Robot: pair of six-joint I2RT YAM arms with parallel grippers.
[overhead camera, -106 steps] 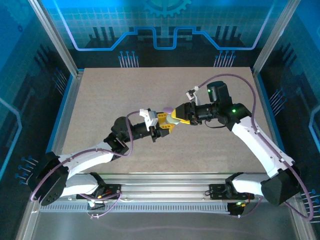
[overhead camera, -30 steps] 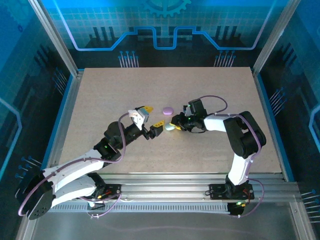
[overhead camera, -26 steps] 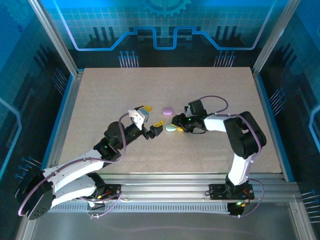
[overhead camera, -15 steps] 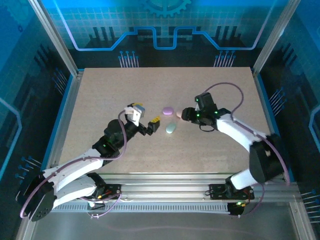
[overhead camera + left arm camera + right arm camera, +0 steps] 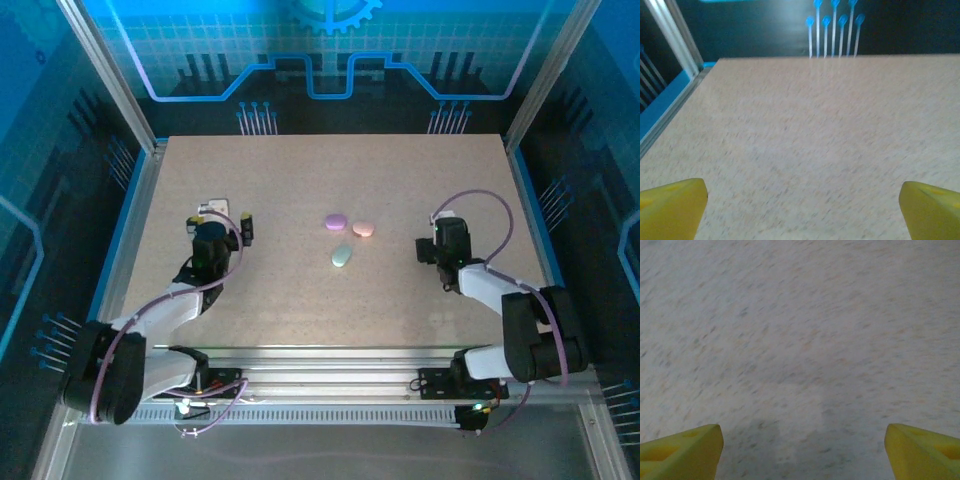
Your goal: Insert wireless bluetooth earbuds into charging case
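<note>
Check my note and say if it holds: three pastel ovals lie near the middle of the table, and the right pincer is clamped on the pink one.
One thing is wrong: the right pincer holds nothing. The right wrist view shows its yellow fingers spread over bare table. The top view shows the pink oval lying free by the purple oval and pale green oval.

Beige speckled tabletop: matt, finely flecked. Purple oval case, pink oval case, pale-green oval case: smooth plastic. Yellow wedge-shaped fingertips: matt plastic. Silver frame rails: brushed metal.
</note>
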